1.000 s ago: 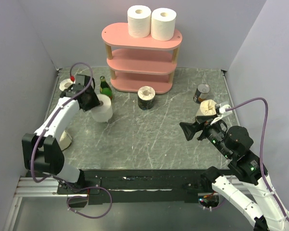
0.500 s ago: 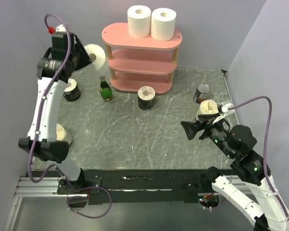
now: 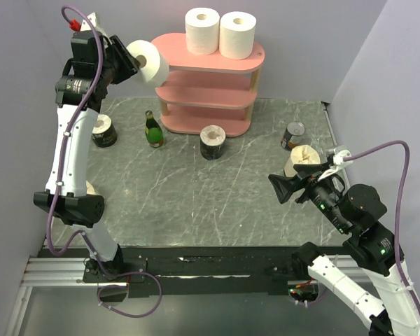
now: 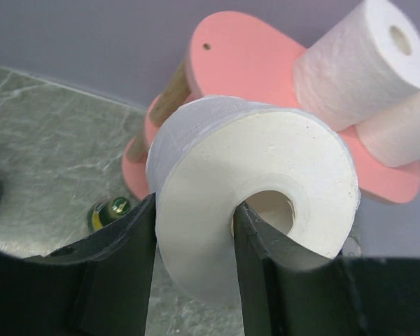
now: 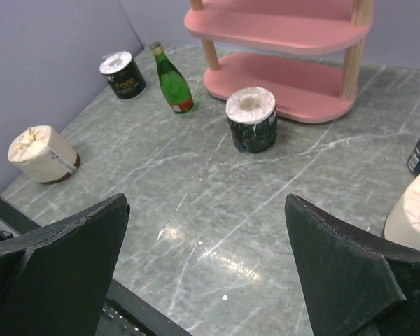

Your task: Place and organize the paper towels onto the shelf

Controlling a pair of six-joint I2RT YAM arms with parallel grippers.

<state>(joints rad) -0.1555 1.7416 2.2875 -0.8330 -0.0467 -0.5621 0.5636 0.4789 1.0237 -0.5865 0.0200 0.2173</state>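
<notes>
My left gripper [image 3: 136,60] is shut on a white paper towel roll [image 3: 150,61], one finger in its core [image 4: 255,234] and one outside. It holds the roll in the air just left of the top board of the pink shelf [image 3: 171,49]. Two white rolls [image 3: 202,30] [image 3: 237,35] stand on that board. Dark-banded rolls stand in front of the shelf [image 3: 213,142] and at the far left [image 3: 103,131]. Cream rolls sit at the right [image 3: 302,159] and at the left [image 3: 91,192]. My right gripper [image 3: 283,189] is open and empty above the table.
A green bottle [image 3: 152,129] stands by the shelf's left posts. A metal can [image 3: 292,135] stands at the right, behind the right cream roll. The shelf's middle and bottom boards [image 5: 287,80] hold nothing. Purple walls close in on both sides.
My left arm has lifted the white roll from the table by the bottle up to the left end of the shelf's top board. My right gripper has barely shifted.
</notes>
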